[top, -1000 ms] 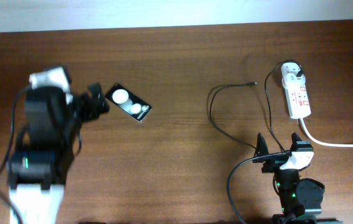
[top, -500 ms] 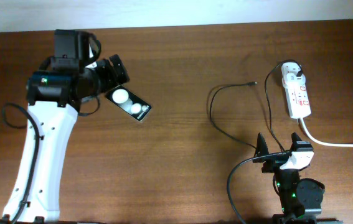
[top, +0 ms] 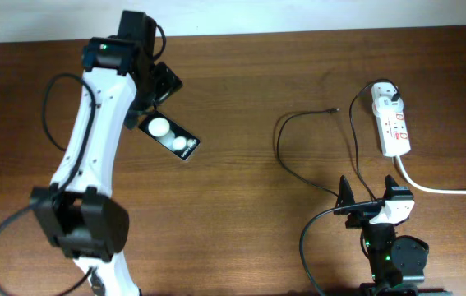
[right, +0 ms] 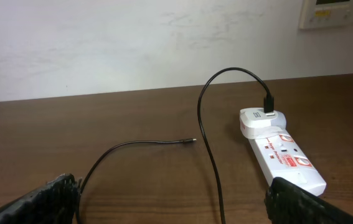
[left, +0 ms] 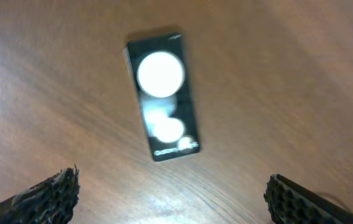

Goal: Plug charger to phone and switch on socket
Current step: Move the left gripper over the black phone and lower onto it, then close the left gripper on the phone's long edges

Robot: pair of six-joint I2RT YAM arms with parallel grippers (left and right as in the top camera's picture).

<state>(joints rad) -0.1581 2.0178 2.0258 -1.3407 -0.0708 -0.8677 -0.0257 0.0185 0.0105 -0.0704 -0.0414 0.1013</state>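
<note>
At the near right edge of the brown wooden counter [top: 249, 230], the right tool [right: 176, 202] rests low with its jaws wide apart, gripping nothing. The thin black charger cable [right: 202, 127] runs past it in a loose loop. Farther out on the left, the flat black glossy phone [left: 162, 99] lies face up at a slant, showing two white round spots and small white lettering at one end; its port is not visible. The left tool [left: 173, 196] hovers over it, jaws spread and empty. Well apart on the right, the small connector tip [top: 335, 109] lies loose on the counter. At the far right, the white adapter plug [right: 257, 121] already sits in the white elongated power strip [right: 288, 163], whose thick white cord [top: 442, 189] trails off right. So only the adapter end looks done. Joining tip to phone remains, and I cannot tell whether the red-marked switch is on.
</note>
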